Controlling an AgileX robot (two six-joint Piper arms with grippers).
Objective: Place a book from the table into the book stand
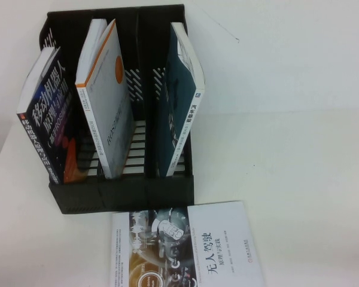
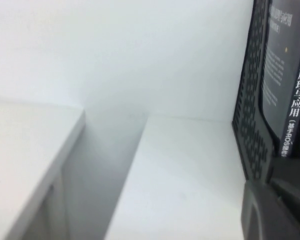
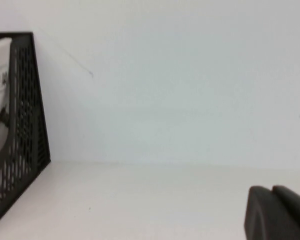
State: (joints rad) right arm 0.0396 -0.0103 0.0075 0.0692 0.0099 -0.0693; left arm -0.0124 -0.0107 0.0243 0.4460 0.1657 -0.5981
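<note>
The book stand [image 1: 122, 191] is black perforated plastic, a boxy three-slot rack with tall dividers, a low front lip and slotted vents in its back and floor. It stands on a plain, matt white tabletop [image 1: 287, 161].

Just in front of the stand's lip lies the book [image 1: 188, 248], flat, cover up: a glossy white paperback with bold black Chinese characters, a grey machinery picture nearer the stand, and its near edge cut off by the picture border.

Inside the stand three other books lean on edge. A dark-covered book [image 1: 45, 119] with large pale characters fills the left slot, a white book with an orange edge [image 1: 105, 98] the middle slot, and a book showing a dark teal cover [image 1: 179, 95] the right slot.

The high view alone shows the flat book and all three slots; neither arm appears in it.

The left wrist view shows the stand's pierced outer wall from outside, the dark book's spine text, and a gap between two white surfaces. A dark rounded part of the left gripper [image 2: 277, 210] sits at the picture's corner, beside the stand; whether it is open or closed cannot be told.

The right wrist view shows the stand's opposite mesh wall with a pale book behind it. The right gripper [image 3: 277, 212] hangs over bare tabletop, well apart from the stand; its state cannot be told either.
</note>
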